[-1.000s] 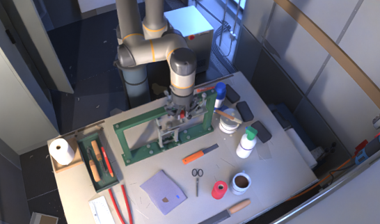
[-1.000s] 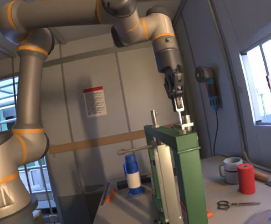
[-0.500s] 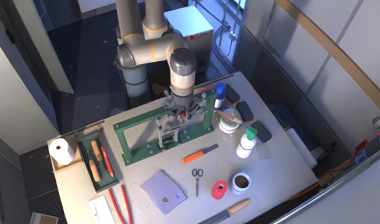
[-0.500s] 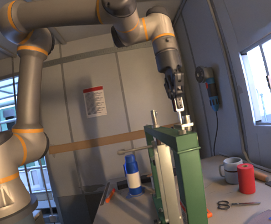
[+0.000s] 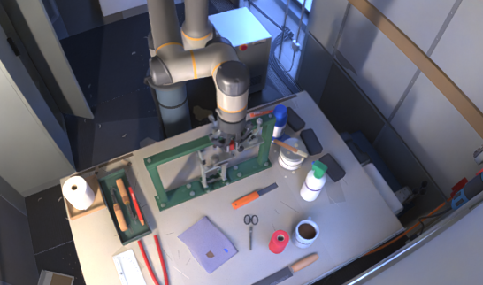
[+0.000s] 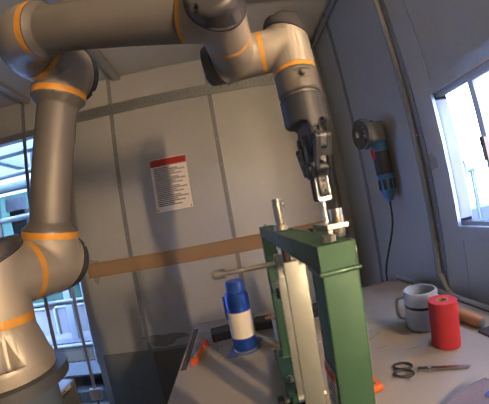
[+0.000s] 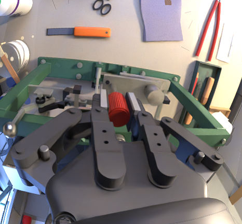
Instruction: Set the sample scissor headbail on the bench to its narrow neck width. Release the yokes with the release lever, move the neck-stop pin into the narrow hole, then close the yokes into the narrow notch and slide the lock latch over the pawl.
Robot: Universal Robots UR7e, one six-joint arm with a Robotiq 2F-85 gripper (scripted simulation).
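A red ribbed pin knob [image 7: 118, 108] stands up from the top of the green headbail frame [image 5: 209, 166], directly between my fingers. Below it lies a grey plate with a rounded grey knob [image 7: 154, 94]. A grey steel lever with a steel ball end [image 7: 10, 129] sits on the left part of the frame in the wrist camera. From the second side camera the green frame [image 6: 325, 300] stands upright on the bench, with small steel parts on its top bar. My gripper [image 7: 118, 104] [image 6: 322, 192] [image 5: 229, 144] points down over the frame top, its fingers closing around the red knob.
A green tool tray [image 5: 123, 206] sits at the bench's left end beside a paper roll [image 5: 78, 191]. An orange knife [image 5: 253, 196], scissors [image 5: 250, 228], purple cloth [image 5: 207, 244], red spool [image 5: 278, 241], mug [image 5: 306, 233] and bottles [image 5: 313, 180] lie around the frame.
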